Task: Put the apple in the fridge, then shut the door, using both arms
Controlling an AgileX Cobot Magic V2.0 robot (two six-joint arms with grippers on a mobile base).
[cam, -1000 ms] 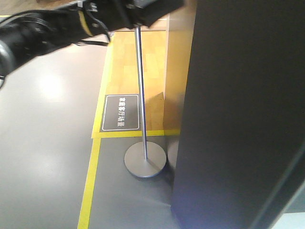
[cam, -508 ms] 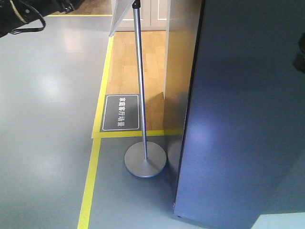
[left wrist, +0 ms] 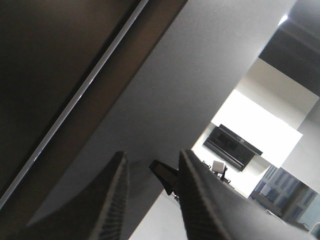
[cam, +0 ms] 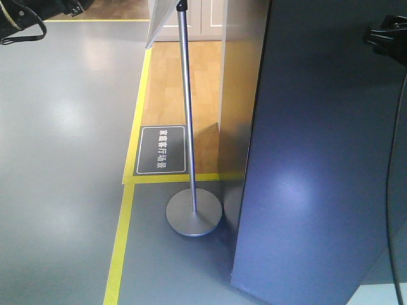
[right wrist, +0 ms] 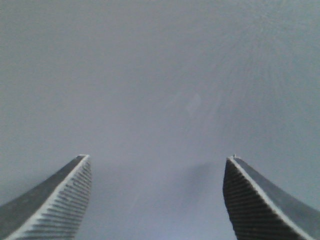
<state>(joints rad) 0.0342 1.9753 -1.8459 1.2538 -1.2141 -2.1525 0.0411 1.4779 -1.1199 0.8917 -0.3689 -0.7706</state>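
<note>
Jaws first: the right jaws stand wide apart with nothing between them, their ribbed pads (right wrist: 65, 197) pointed squarely at a plain blue-grey face of the fridge (cam: 318, 159), which fills the wrist view; whether they touch it cannot be told. The left jaws are parted more narrowly, likewise empty, and angled upward past a dark panel (left wrist: 50, 65) edged with a pale strip, toward a grey surface (left wrist: 200, 75) and a bright room beyond, where a dark screen (left wrist: 232, 145) hangs. Seen from the front, a sliver of the right arm (cam: 388, 33) shows against the fridge's upper part, while the left arm (cam: 19, 16) sits well apart in the top left corner. The fridge rises tall on the right of a grey floor (cam: 57, 190). Just beside it stands a metal pole (cam: 186, 114) on a round base (cam: 194, 216), near a black floor sign (cam: 161, 150), yellow tape (cam: 124, 235) and a wooden strip (cam: 184, 82).
</note>
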